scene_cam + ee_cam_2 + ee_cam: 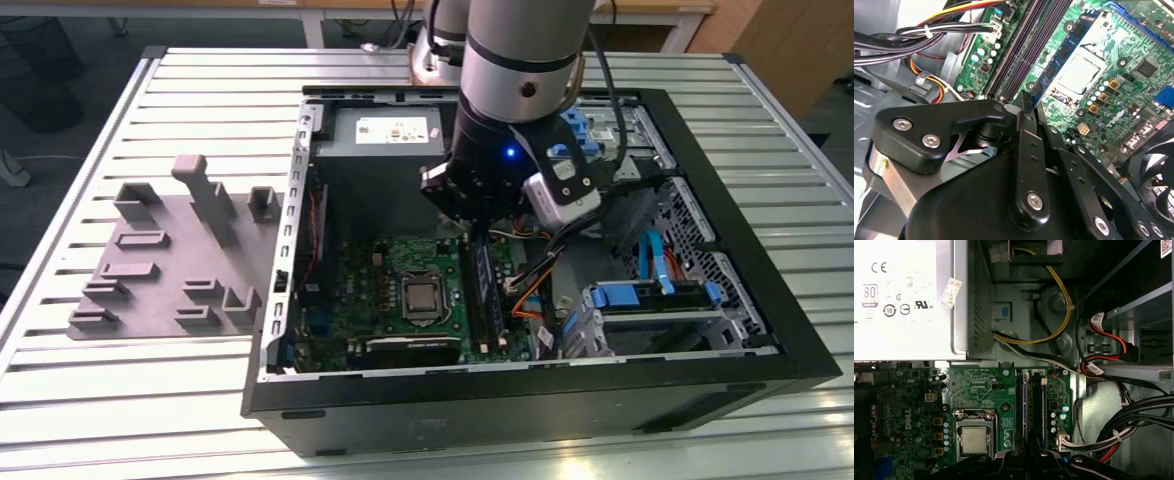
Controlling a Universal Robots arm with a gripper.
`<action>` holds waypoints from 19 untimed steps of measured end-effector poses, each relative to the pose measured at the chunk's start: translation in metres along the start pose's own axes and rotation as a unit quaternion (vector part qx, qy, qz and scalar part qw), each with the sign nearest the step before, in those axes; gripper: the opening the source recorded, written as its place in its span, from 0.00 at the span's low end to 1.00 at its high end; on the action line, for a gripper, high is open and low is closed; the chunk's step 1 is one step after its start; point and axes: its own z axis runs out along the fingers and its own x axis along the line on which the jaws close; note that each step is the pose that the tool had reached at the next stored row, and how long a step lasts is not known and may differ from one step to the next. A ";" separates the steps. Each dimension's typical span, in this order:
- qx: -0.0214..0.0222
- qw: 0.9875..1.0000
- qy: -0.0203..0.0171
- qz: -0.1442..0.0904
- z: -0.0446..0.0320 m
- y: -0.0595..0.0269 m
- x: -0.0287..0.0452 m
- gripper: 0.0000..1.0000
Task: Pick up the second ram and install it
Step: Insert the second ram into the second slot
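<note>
The second ram [483,295], a long dark-blue stick, is held on edge just above the memory slots of the green motherboard [380,275] inside the open computer case. In both wrist views it shows as a dark stick [1026,52] [1025,405] beside the slots. My gripper [470,228] hangs over the ram's end nearest the power supply. Its black fingers [1024,125] are drawn together to a thin tip [1027,97] on that end. The ram is held between the fingers, which rise at the picture's edge in the first wrist view [1026,456].
The processor [422,297] lies beside the slots. The power supply [387,128] sits at the case's far end. Bundled cables [534,290] and a blue drive cage [654,295] crowd the exterior view's right. A grey fixture plate [160,260] lies outside the case on the slatted table.
</note>
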 end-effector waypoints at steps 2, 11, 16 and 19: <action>0.000 1.000 0.000 0.000 0.0029 0.0000 -0.0002 0.14; 0.000 1.000 0.000 0.000 0.0142 0.0000 -0.0020 0.14; -0.001 1.000 0.000 0.002 0.0180 0.0000 -0.0032 0.14; -0.001 1.000 0.000 0.003 0.0210 0.0000 -0.0038 0.14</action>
